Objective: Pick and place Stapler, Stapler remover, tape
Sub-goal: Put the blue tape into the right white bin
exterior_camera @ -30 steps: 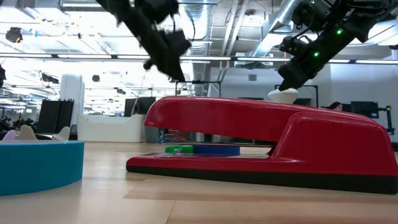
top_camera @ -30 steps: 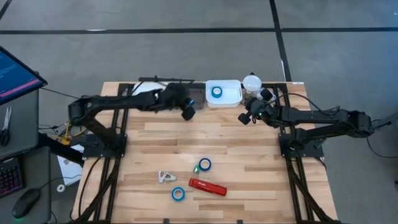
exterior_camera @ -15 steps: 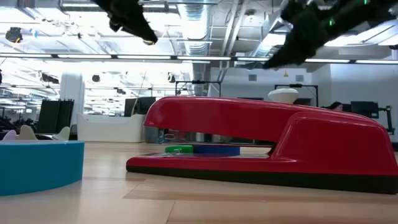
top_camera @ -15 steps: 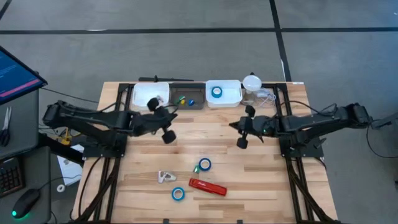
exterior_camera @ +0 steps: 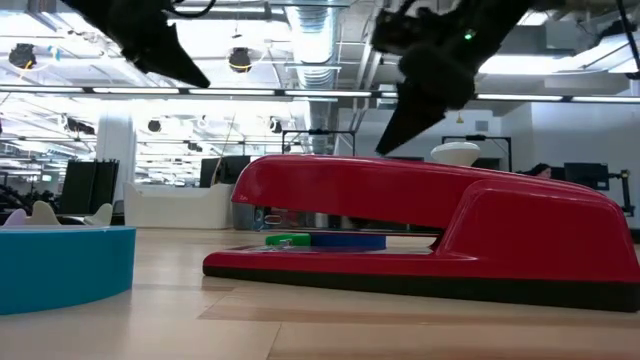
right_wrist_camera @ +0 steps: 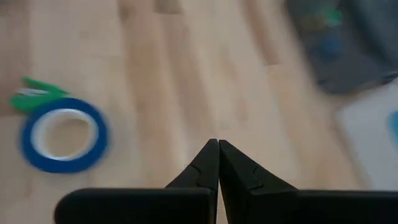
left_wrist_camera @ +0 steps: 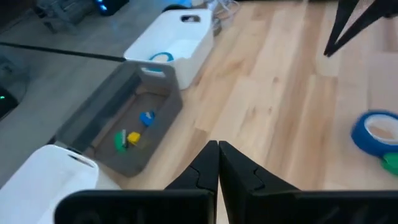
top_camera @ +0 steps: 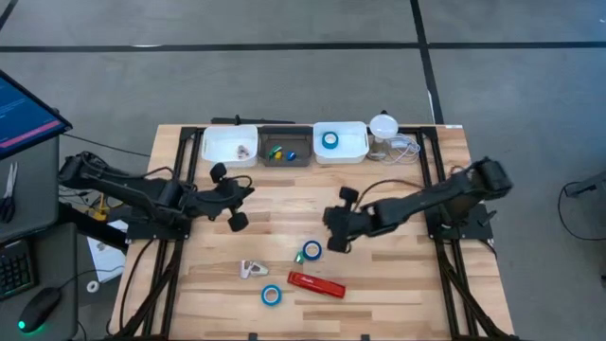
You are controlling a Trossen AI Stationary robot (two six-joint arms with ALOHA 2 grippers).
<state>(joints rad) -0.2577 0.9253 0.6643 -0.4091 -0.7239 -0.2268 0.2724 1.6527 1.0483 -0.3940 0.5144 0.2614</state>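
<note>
Both sets of fingers are pressed together and hold nothing: the right fingers [top_camera: 333,230] hang over the middle of the desk [top_camera: 398,284], and the left fingers [top_camera: 234,213] sit over its left half.

A second ago both arms were up at the back row of bins, the left over the grey bin and the right near the white bin. Both have swung away since; the right has come forward and now hovers just behind the nearest loose tape roll [top_camera: 311,250]. My read is that one drop-off is finished and the right arm is lining up on that roll, though its fingers must spread before any pickup.

Largest to smallest, the desk carries the white bin [top_camera: 355,152] at the back with one tape roll [top_camera: 329,140] already inside, the grey bin [top_camera: 266,159], and another white bin [top_camera: 220,140]. The red stapler [top_camera: 316,284] lies near the front edge. The pale staple remover [top_camera: 252,270] is to its left, and a third tape roll [top_camera: 271,295] lies just beside the stapler.

The overhead view gives the layout. The low view is filled by the stapler and hides most of the bins. The right wrist view shows the target roll touching a small green bit [right_wrist_camera: 34,93], and the left wrist view shows yellow, blue and green bits in the grey bin.
</note>
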